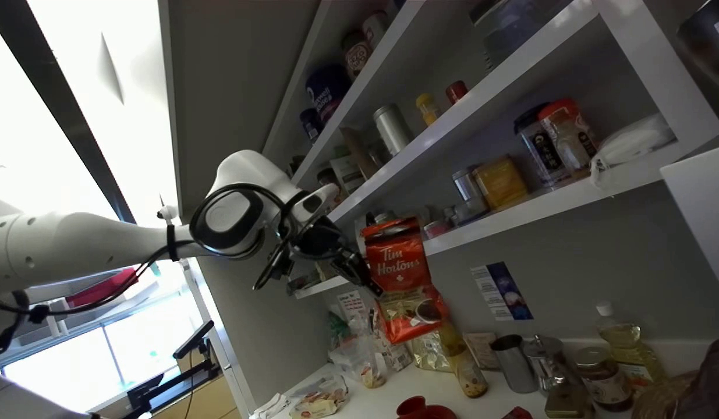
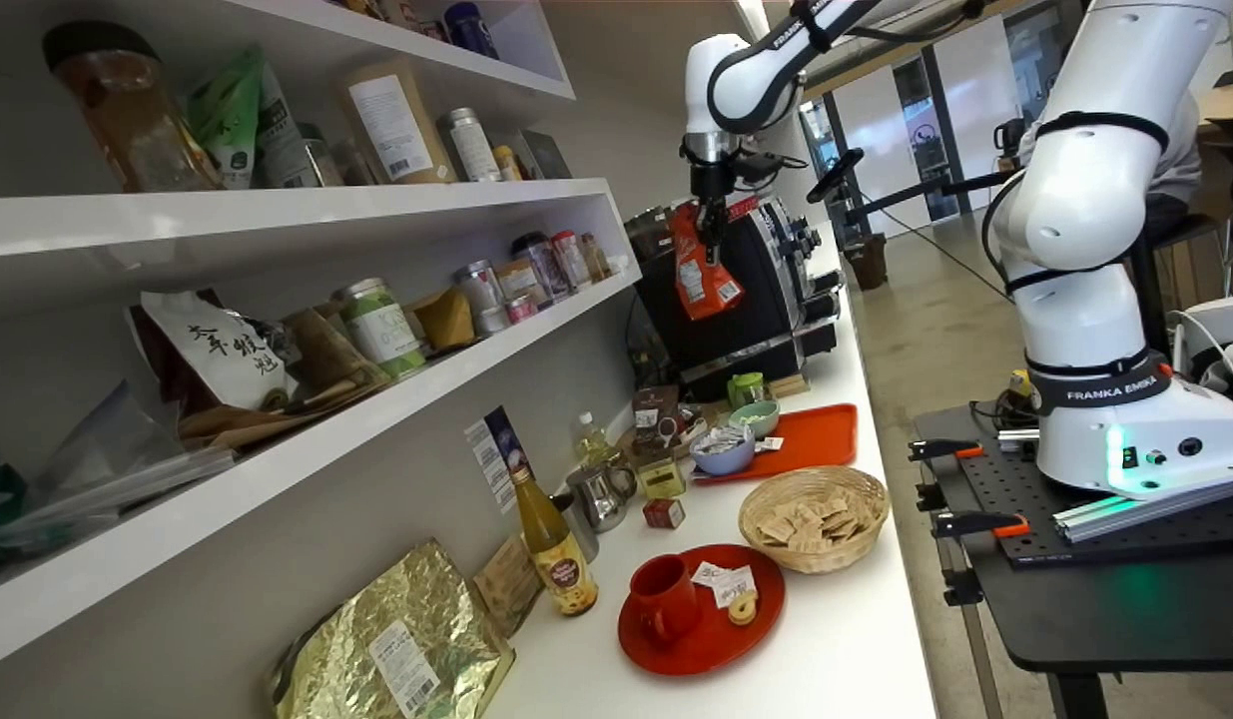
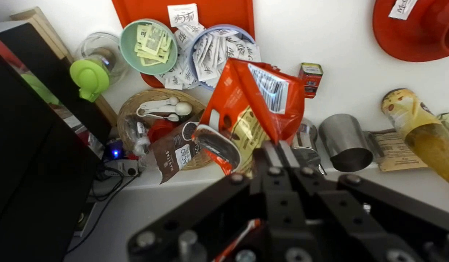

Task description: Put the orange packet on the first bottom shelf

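Note:
The orange packet is a red-orange Tim Hortons bag. It hangs tilted in the air from my gripper, which is shut on it. In the wrist view the closed fingertips pinch the packet, its barcode side partly showing. In an exterior view the packet hangs in front of a black machine, the gripper at it. The first bottom shelf is the lowest white plank and also shows in an exterior view. The packet overlaps its front edge in one picture and reaches below it. The wrist view does not show the shelf.
Jars, a yellow packet and small containers stand on the bottom shelf. Bags and a green tin occupy its nearer part. A higher shelf runs above. On the counter stand a bottle, a red plate and the black machine.

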Controlling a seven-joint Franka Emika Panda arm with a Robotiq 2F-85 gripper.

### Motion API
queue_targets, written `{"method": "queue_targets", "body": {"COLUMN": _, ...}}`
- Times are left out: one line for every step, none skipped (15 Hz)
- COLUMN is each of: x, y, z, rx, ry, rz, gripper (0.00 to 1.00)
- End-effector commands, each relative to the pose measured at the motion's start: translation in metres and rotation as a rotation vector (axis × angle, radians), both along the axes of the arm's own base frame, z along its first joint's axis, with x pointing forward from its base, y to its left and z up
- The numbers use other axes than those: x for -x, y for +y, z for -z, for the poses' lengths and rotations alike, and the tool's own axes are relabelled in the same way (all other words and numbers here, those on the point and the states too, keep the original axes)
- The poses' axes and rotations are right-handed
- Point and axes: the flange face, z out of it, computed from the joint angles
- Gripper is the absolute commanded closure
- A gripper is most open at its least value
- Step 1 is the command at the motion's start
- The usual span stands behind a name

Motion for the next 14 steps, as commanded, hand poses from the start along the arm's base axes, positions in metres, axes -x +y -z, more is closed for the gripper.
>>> {"method": "queue_targets", "body": {"x": -0.052, "y": -0.032, "z": -0.022, "rx": -0.005, "ry": 0.085, "rz": -0.075, "gripper": 0.99}}
{"method": "queue_targets", "body": {"x": -0.063, "y": -0.038, "z": -0.026, "rx": 0.002, "ry": 0.100, "rz": -0.091, "gripper": 0.99}}
{"method": "queue_targets", "body": {"x": -0.077, "y": -0.040, "z": -0.031, "rx": 0.016, "ry": 0.113, "rz": -0.103, "gripper": 0.99}}
{"method": "queue_targets", "body": {"x": -0.089, "y": -0.043, "z": -0.035, "rx": 0.028, "ry": 0.123, "rz": -0.115, "gripper": 0.99}}
{"method": "queue_targets", "body": {"x": -0.102, "y": -0.045, "z": -0.042, "rx": 0.053, "ry": 0.124, "rz": -0.122, "gripper": 0.99}}
{"method": "queue_targets", "body": {"x": -0.115, "y": -0.047, "z": -0.047, "rx": 0.070, "ry": 0.128, "rz": -0.131, "gripper": 0.99}}
{"method": "queue_targets", "body": {"x": -0.128, "y": -0.048, "z": -0.054, "rx": 0.087, "ry": 0.121, "rz": -0.137, "gripper": 0.99}}
{"method": "queue_targets", "body": {"x": -0.139, "y": -0.050, "z": -0.060, "rx": 0.105, "ry": 0.119, "rz": -0.142, "gripper": 0.99}}
{"method": "queue_targets", "body": {"x": -0.150, "y": -0.050, "z": -0.068, "rx": 0.120, "ry": 0.107, "rz": -0.151, "gripper": 0.99}}
{"method": "queue_targets", "body": {"x": -0.161, "y": -0.050, "z": -0.075, "rx": 0.132, "ry": 0.100, "rz": -0.158, "gripper": 0.99}}
{"method": "queue_targets", "body": {"x": -0.170, "y": -0.049, "z": -0.084, "rx": 0.148, "ry": 0.088, "rz": -0.166, "gripper": 0.99}}
{"method": "queue_targets", "body": {"x": -0.179, "y": -0.049, "z": -0.094, "rx": 0.164, "ry": 0.073, "rz": -0.170, "gripper": 0.99}}
{"method": "queue_targets", "body": {"x": -0.187, "y": -0.048, "z": -0.104, "rx": 0.179, "ry": 0.060, "rz": -0.178, "gripper": 0.99}}
{"method": "queue_targets", "body": {"x": -0.193, "y": -0.047, "z": -0.113, "rx": 0.189, "ry": 0.051, "rz": -0.184, "gripper": 0.99}}
